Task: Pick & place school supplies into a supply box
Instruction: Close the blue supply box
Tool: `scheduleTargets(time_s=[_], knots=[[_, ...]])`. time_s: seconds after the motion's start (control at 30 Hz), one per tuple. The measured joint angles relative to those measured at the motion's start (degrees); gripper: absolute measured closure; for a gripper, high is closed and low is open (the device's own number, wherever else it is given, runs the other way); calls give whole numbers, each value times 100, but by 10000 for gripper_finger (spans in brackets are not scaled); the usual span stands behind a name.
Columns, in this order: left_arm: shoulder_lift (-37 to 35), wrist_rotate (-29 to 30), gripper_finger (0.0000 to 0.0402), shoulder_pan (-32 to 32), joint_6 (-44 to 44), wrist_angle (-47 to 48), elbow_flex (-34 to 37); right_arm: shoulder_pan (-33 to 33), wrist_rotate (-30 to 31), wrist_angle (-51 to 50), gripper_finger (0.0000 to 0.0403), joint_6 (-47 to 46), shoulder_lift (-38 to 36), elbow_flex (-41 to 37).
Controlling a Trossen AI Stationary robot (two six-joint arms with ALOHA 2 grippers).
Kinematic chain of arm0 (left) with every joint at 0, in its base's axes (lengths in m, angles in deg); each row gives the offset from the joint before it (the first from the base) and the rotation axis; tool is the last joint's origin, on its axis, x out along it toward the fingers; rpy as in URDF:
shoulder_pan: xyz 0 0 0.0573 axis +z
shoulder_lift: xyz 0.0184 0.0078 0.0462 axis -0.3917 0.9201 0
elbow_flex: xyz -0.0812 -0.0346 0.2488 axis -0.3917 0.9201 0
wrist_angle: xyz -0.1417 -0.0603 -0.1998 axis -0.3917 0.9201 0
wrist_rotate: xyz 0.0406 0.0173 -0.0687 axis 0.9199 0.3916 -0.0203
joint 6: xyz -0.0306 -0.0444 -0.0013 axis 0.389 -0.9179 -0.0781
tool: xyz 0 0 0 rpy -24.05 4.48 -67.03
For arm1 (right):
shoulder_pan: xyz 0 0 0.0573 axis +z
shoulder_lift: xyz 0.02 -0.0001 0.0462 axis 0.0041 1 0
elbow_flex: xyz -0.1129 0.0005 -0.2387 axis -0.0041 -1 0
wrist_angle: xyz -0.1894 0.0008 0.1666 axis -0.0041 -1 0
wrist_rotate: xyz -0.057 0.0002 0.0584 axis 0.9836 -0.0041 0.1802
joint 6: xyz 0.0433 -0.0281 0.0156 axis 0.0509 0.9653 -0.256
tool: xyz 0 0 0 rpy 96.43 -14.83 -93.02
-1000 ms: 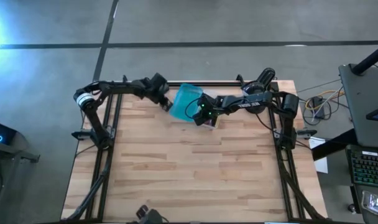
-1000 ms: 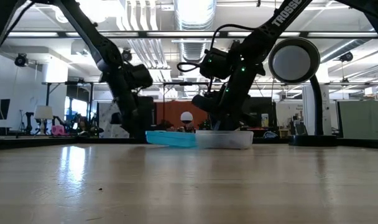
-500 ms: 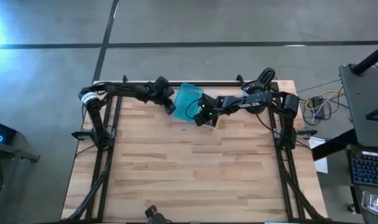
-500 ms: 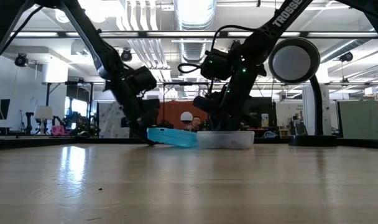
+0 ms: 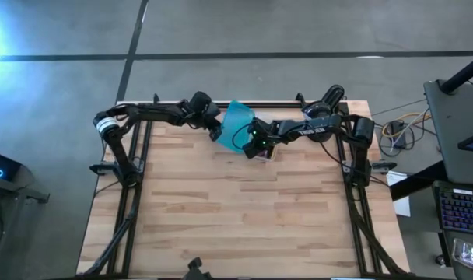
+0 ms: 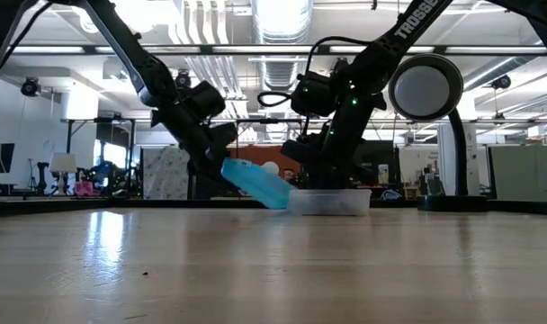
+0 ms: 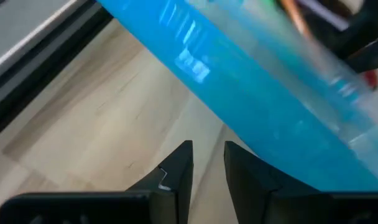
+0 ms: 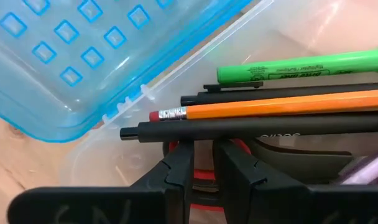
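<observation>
Supply box (image 5: pixel 244 128) sits upper centre of high view, turquoise lid (image 6: pixel 255 183) tilted half up. Left gripper (image 7: pixel 207 163) under lid edge, jaws nearly closed, empty. Right gripper (image 8: pixel 203 155) over clear half, jaws narrow, holding nothing. Risk: lid slips off lft fingers, drops back; green marker (image 8: pixel 301 65) & orange pencil (image 8: pixel 282 104) could jam the closure.
</observation>
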Motion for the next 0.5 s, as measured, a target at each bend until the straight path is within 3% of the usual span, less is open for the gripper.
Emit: scheduleTargets(time_s=[0.23,0.5], knots=[[-102,-750,326,-32,-152,-344,-4,0,118,37,349,230,-285,0],[-102,-825,326,-54,-341,-732,-162,1,183,-439,349,340,-539,0]])
